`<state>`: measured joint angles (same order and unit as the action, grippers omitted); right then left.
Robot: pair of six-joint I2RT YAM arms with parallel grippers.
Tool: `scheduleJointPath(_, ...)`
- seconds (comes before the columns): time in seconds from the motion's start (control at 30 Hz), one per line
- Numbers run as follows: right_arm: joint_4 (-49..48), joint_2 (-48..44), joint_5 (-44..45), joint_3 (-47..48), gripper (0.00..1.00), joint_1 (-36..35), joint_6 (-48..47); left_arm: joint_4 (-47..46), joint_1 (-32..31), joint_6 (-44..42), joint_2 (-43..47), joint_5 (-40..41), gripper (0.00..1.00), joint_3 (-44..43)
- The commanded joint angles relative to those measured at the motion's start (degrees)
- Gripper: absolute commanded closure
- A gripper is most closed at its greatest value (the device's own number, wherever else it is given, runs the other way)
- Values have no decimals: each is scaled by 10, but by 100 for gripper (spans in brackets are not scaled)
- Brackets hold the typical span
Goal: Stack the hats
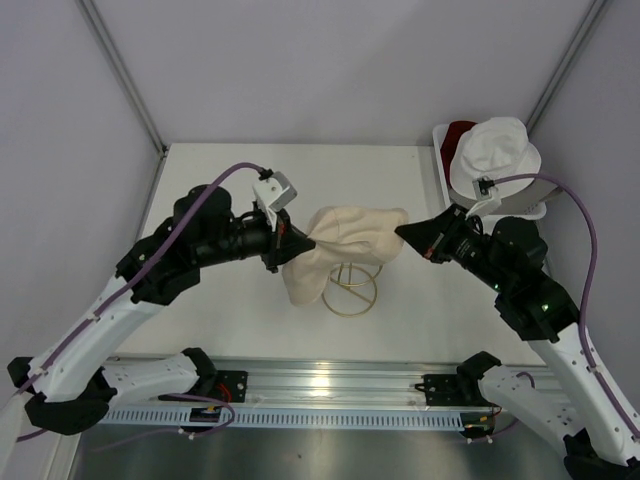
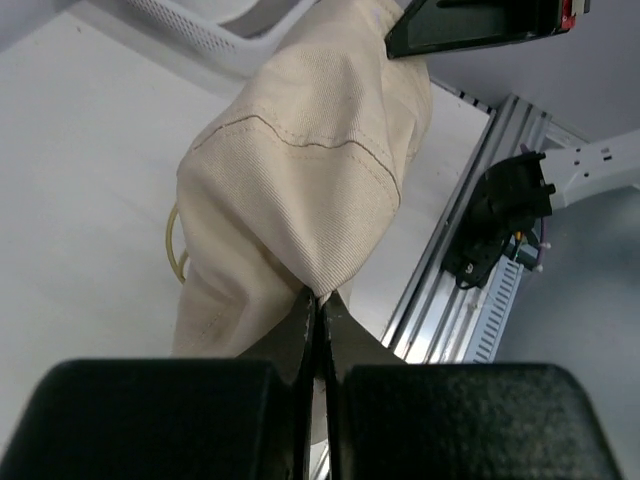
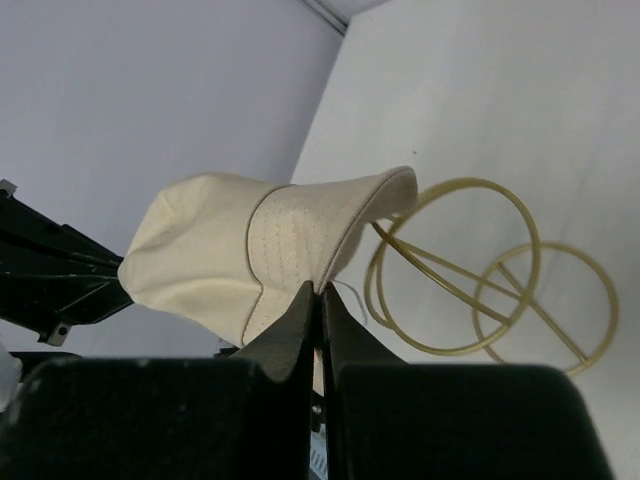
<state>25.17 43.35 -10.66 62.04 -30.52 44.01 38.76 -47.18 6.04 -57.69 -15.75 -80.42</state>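
The beige hat hung crosswise over the stand, left gripper and right gripper each pinching its brim.

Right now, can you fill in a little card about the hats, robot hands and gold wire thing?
Beige hat: soft beige fabric bucket hat, held up between both grippers
Left gripper: shut on its edge
Right gripper: shut on the opposite edge
Stand: gold wire stand with ring base, below the hat
Basket: white slatted plastic basket, far right
Basket holds: floppy white fabric hat over a dark red fabric hat
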Motion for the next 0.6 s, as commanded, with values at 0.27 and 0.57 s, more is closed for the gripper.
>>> scheduleJointPath(0.27,20,-30,76,-114,100,6,-38,27,-12,6,-29,-10,99,2)
scheduleJointPath(0.57,12,31,206,-106,100,6,-55,30,-28,46,-99,92,99,-41)
